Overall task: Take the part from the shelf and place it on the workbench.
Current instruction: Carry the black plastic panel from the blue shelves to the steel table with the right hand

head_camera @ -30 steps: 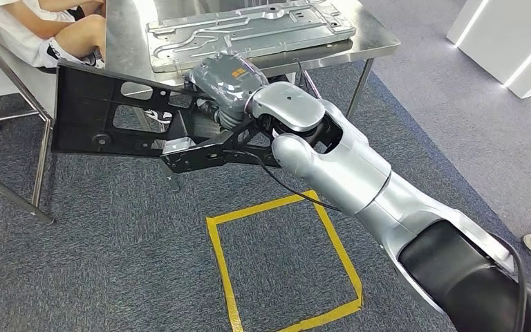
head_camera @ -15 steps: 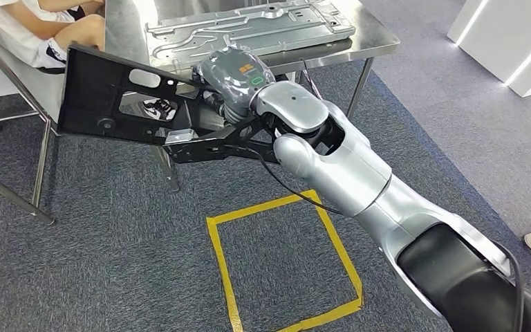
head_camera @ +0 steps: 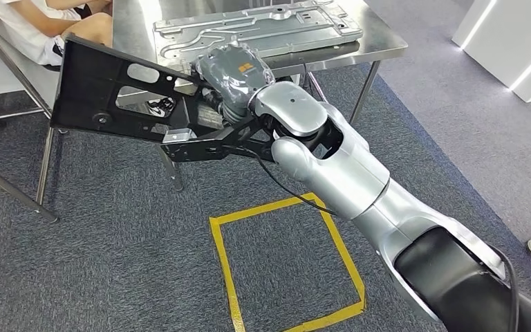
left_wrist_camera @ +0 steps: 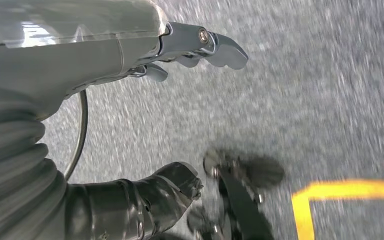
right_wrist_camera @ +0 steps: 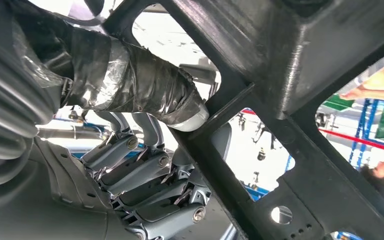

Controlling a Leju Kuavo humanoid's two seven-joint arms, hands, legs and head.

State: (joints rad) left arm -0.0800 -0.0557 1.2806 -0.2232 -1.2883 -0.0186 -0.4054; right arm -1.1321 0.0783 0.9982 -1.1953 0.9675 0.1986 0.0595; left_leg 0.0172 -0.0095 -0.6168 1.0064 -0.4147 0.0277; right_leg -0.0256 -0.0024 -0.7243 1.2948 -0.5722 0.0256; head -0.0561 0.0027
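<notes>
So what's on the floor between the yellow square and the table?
Nothing but bare grey carpet in the head view; the black part, held by the right hand, hangs above it before the table.

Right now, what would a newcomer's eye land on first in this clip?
The big black frame part, held in the air by the right hand in front of the steel workbench. Next, the grey stamped metal panel lying on that workbench, and the yellow tape square on the carpet below the arm.
</notes>
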